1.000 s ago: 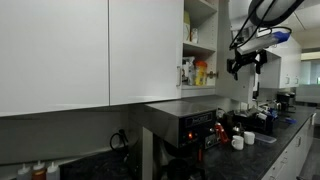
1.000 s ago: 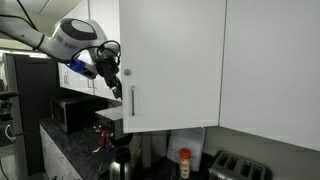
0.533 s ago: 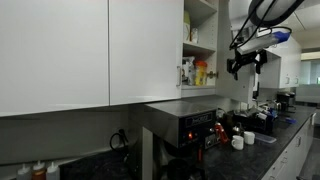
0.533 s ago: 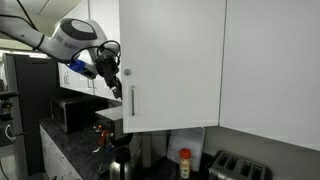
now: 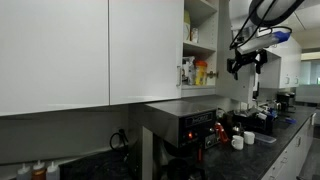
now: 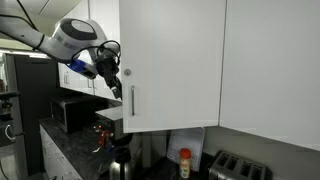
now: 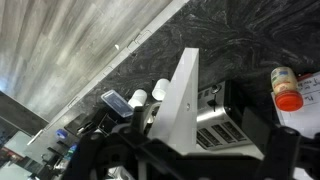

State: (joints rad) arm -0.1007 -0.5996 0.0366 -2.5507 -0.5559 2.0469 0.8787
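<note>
We're up at the wall cupboards, and the gripper point(image 6: 116, 88) hangs just beside the free edge of the cabinet door point(image 6: 175, 65), level with its handle point(image 6: 131, 101). We make the door's long axis vertical. In an exterior view its white face is turned towards us, and the slim bar handle also runs straight up and down, near the door's lower corner on the gripper's side. In the wrist view we look down along that door point(image 7: 180, 95). It shows as a white wedge narrowing away from us, its near end running in between the dark fingers point(image 7: 285, 150) at the bottom of the picture. The jaws stand apart, one finger on each side of the panel, though we can't tell whether either one touches it. Far below lie the dark marbled countertop point(image 7: 250, 30), a toaster point(image 7: 222, 118) and a bottle with an orange cap point(image 7: 285, 90). In an exterior view we see the gripper point(image 5: 240, 68) out in front of the open shelves, where a yellow bottle point(image 5: 201, 72) stands.
</note>
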